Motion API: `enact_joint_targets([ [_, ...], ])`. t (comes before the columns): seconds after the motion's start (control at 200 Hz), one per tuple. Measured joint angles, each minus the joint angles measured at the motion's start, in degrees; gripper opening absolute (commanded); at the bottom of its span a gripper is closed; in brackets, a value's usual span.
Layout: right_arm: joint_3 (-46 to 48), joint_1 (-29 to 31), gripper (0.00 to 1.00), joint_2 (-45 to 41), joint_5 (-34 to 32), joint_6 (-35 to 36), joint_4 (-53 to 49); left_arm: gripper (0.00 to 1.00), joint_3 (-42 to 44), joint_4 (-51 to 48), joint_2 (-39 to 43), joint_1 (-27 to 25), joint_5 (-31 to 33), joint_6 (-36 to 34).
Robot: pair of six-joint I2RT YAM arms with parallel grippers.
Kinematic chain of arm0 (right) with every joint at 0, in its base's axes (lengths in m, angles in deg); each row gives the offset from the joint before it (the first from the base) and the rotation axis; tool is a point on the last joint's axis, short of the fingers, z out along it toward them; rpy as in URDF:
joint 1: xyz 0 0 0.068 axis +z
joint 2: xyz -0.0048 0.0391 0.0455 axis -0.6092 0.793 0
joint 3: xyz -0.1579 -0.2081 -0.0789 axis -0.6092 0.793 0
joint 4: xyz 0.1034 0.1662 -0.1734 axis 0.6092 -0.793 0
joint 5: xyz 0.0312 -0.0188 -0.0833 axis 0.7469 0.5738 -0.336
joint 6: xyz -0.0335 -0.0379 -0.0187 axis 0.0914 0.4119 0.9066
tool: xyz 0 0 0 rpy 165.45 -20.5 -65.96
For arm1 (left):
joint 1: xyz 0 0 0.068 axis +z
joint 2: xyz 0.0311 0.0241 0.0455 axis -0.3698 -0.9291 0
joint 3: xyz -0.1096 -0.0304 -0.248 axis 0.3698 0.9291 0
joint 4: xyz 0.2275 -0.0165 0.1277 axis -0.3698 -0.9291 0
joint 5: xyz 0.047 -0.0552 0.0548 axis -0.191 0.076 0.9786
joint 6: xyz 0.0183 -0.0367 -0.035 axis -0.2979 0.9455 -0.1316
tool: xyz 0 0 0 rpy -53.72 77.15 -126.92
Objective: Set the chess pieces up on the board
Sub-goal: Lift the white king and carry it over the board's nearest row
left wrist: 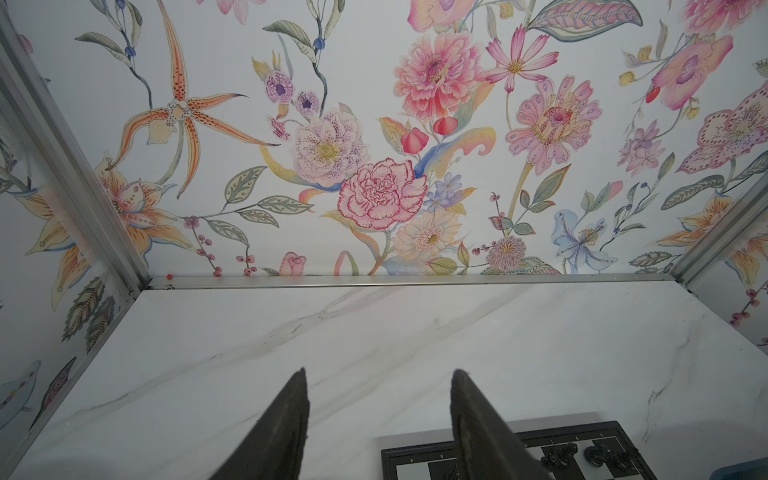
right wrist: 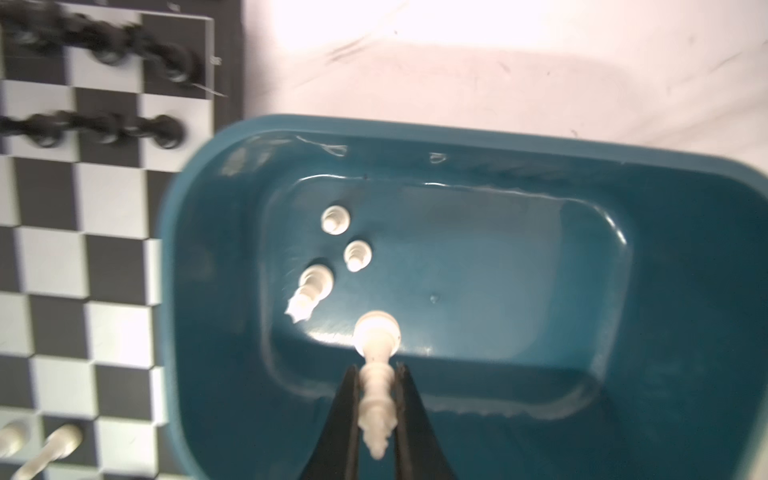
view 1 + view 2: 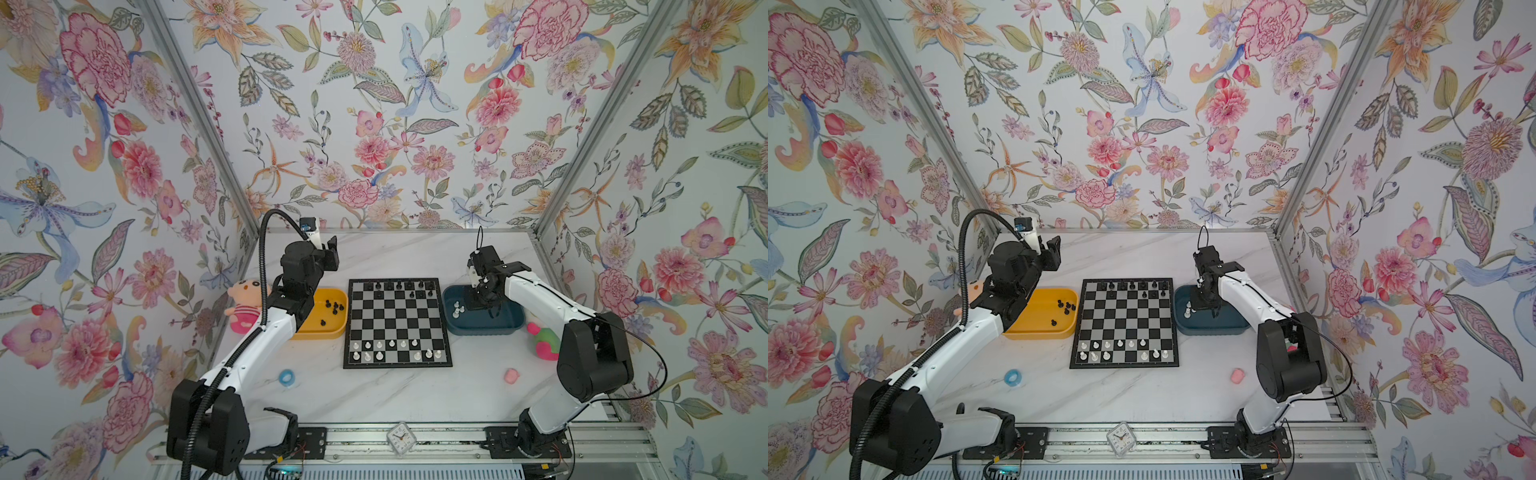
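Note:
The board [image 3: 397,365] lies mid-table, seen in both top views, with black chess pieces [image 3: 399,286] on its far rows and white ones [image 3: 380,345] on its near rows. My right gripper [image 2: 376,366] hangs inside the dark blue tray [image 2: 685,291], shut on a tall white piece [image 2: 376,399] by its stem. Three more white pieces [image 2: 336,219] stand in that tray. In a top view this gripper [image 3: 473,303] is over the tray's left part. My left gripper [image 1: 379,371] is open and empty, raised behind the yellow tray [image 3: 328,330], which holds several black pieces [image 3: 334,307].
A plush doll [image 3: 243,305] sits left of the yellow tray, and a green-and-pink toy [image 3: 546,343] sits right of the blue tray. A blue ring [image 3: 286,377] and a small pink thing [image 3: 511,375] lie on the near table. A small clock [image 3: 401,438] rests on the front rail.

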Motion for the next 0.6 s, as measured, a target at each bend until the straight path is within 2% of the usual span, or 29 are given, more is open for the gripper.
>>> enact_joint_targets([
  [0.325,-5.70,10.34,0.00,-3.26,-2.49,0.02,-8.07,0.57,3.15,0.04,3.30,0.42,-1.09,-0.02],
  [0.601,-8.50,24.09,0.00,-3.87,-0.85,-1.66,-11.43,0.57,6.84,0.02,9.97,0.44,-1.53,-0.04],
])
